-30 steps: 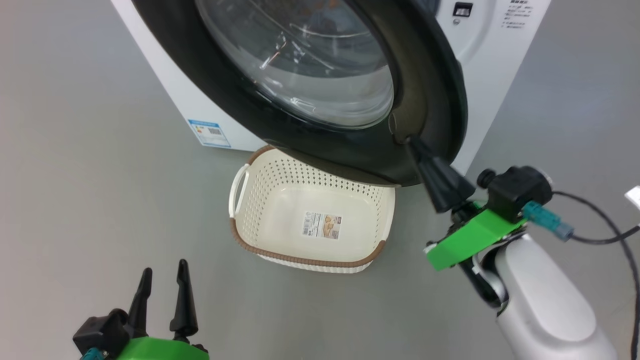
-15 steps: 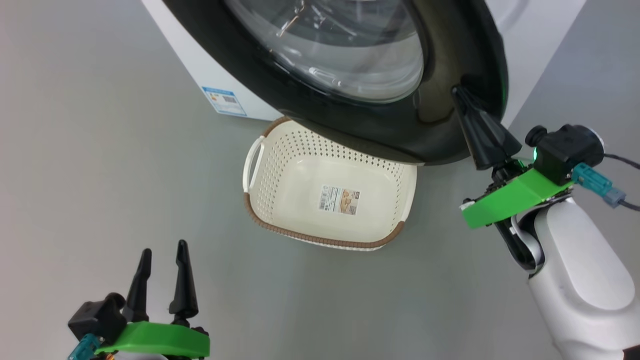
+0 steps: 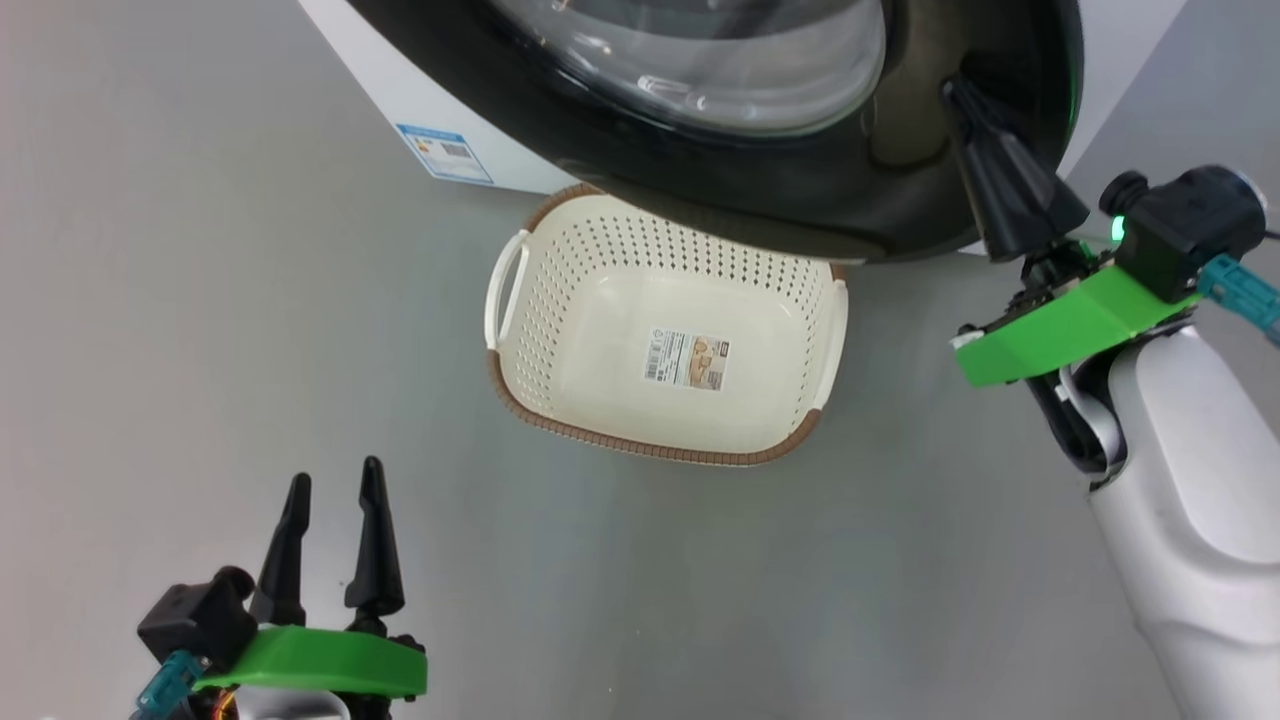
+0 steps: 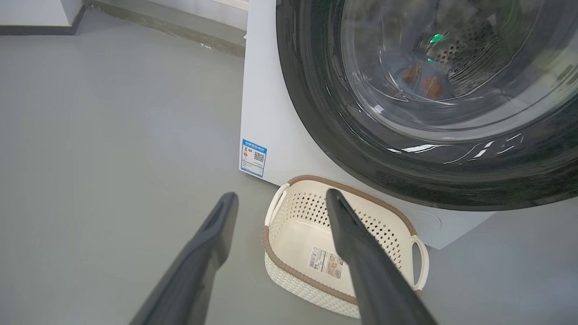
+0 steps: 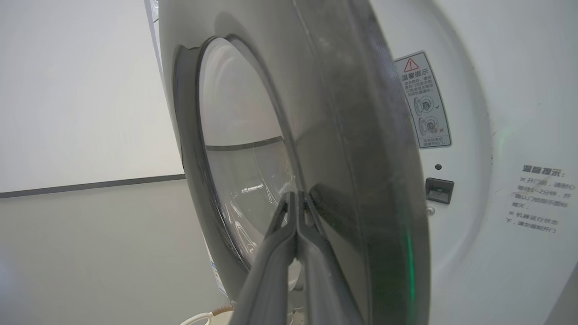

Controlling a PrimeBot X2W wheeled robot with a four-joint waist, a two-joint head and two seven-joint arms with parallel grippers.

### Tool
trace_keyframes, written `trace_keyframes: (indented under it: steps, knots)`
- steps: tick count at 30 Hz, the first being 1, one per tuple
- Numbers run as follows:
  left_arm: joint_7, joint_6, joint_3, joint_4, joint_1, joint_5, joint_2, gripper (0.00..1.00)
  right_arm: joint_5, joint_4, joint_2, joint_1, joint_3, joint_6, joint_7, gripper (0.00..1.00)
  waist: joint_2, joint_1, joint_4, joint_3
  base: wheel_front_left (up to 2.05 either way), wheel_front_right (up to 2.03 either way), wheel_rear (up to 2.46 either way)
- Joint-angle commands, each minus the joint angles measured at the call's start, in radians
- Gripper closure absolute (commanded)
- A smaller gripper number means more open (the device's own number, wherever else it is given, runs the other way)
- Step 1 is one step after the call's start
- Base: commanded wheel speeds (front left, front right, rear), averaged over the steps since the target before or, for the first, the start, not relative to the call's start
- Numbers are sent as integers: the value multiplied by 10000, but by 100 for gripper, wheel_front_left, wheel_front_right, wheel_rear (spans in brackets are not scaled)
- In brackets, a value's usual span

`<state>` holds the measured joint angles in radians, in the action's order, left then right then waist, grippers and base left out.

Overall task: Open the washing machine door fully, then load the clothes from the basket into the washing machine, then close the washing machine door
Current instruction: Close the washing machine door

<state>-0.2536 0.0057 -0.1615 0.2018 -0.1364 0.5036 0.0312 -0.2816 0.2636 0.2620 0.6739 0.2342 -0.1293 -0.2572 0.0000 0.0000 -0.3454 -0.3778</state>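
We see a smooth grey floor (image 3: 200, 330) stretching out on every side, matte with faint soft reflections. In the right wrist view we make out a plain white wall (image 5: 72, 85), with a thin dark strip (image 5: 90, 185) along its lower edge.

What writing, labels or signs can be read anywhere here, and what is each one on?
"温馨提示", under a red warning triangle: sticker on the washing machine front.
"温馨提示": grey heading printed on that same front; the lines below it are too blurred to read.
Blue label with a QR code, low on the washing machine: too small to read.
Label inside the basket: too small to read.
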Motion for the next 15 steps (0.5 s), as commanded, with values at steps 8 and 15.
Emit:
trace_keyframes:
  steps: [8,15]
  knots:
    - [-82,13,-33,-706,-584,588,191,0,230,-341,224,701,61,-14,-46,100,0,0,-2,-763,0,0,0]
    - [-82,135,-236,-1333,-927,598,191,0,342,-433,378,1453,33,-14,-46,100,0,0,0,-1366,0,0,0]
